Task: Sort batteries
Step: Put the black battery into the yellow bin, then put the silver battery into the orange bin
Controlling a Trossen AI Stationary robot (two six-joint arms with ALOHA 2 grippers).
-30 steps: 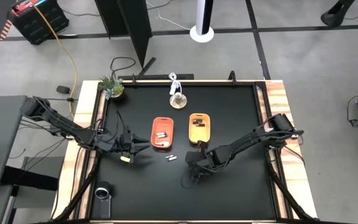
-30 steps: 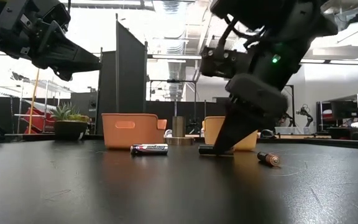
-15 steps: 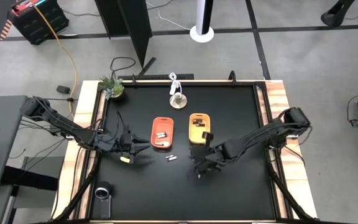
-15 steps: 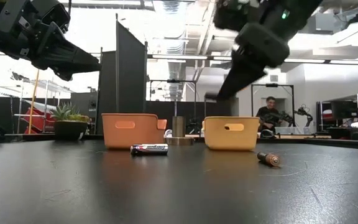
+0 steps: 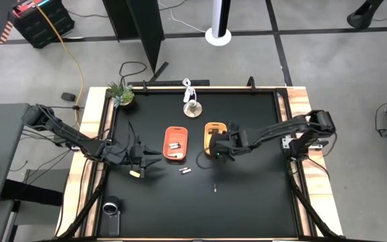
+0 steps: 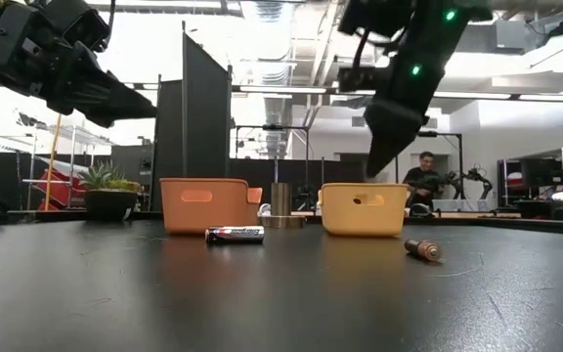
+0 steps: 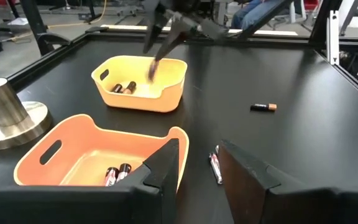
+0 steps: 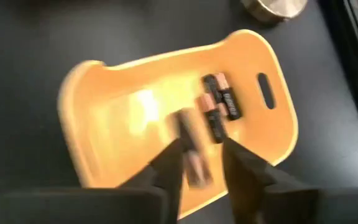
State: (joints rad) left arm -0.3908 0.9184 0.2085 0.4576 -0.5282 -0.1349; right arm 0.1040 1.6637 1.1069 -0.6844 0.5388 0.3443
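My right pincer hung spread over the yellow tray, dark battery dropping free, and I judged holding steady overhead would land it inside.

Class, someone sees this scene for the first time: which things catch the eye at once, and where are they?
The right gripper hovers over the yellow tray at table centre, a dark battery blurred between its fingers. Beside it sits the orange tray, with two loose batteries in front. The left gripper waits left of the orange tray.
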